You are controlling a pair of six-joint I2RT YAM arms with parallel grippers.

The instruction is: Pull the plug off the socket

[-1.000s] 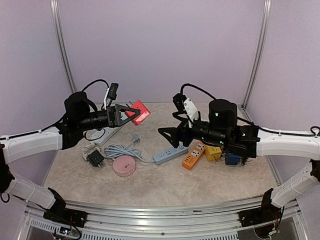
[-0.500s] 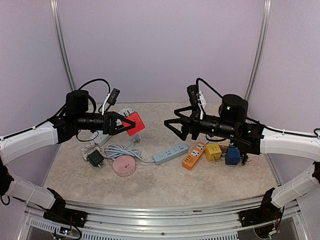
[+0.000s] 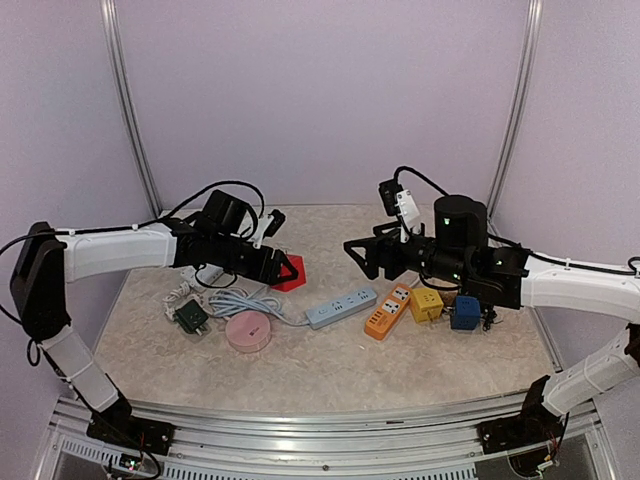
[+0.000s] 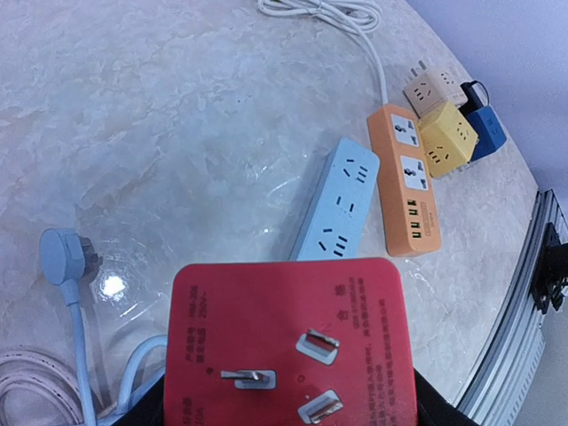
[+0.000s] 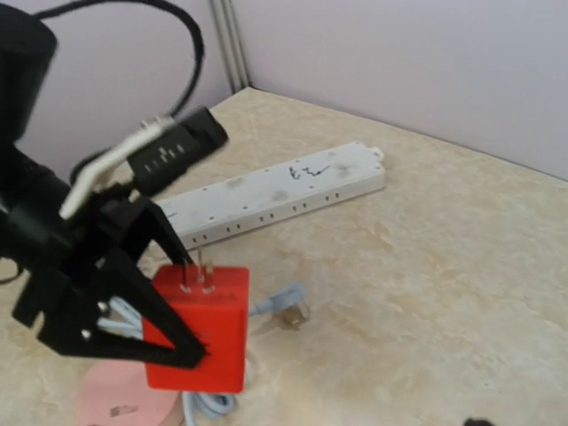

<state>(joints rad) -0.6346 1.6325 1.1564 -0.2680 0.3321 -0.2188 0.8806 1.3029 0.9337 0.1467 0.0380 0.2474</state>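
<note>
Your left gripper [image 3: 278, 267], jaws half closed on the red plug [image 5: 222, 328], holds it free of any socket low over the surface [image 3: 330, 370], while your right gripper [image 3: 358, 257] hovers wide open and empty: lower the plug gently and release only once it rests flat.

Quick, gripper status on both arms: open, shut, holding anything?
Left gripper: closed on the red plug adapter.
Right gripper: open, holding nothing.
</note>
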